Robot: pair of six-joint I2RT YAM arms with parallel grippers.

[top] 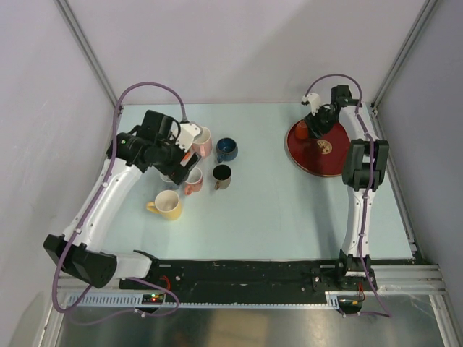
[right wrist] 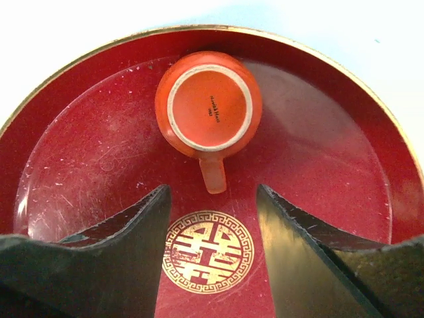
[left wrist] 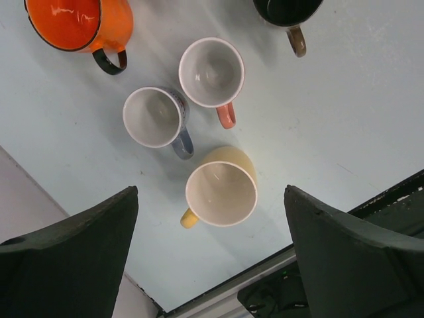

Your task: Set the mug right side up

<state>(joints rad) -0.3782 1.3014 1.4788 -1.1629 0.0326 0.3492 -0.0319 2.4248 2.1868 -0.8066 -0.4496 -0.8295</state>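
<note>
An orange mug (right wrist: pixel 209 106) stands upside down on a red plate (right wrist: pixel 331 152), base up, with its handle (right wrist: pixel 212 173) pointing at my right gripper (right wrist: pixel 212 228). That gripper is open and empty and hovers over the plate's gold emblem, its fingertips just short of the handle. In the top view the mug (top: pixel 302 130) sits at the plate's (top: pixel 329 163) back left, with the right gripper (top: pixel 316 124) beside it. My left gripper (left wrist: pixel 212 265) is open and empty, high above a group of upright mugs at the left (top: pixel 184 155).
Upright mugs stand under the left arm: yellow (left wrist: pixel 220 191), white with a salmon handle (left wrist: pixel 212 73), white with a blue handle (left wrist: pixel 154 118), orange with a black rim (left wrist: pixel 79 23) and a dark one (left wrist: pixel 286 13). Pink (top: pixel 203 142) and blue (top: pixel 226 150) mugs stand behind.
</note>
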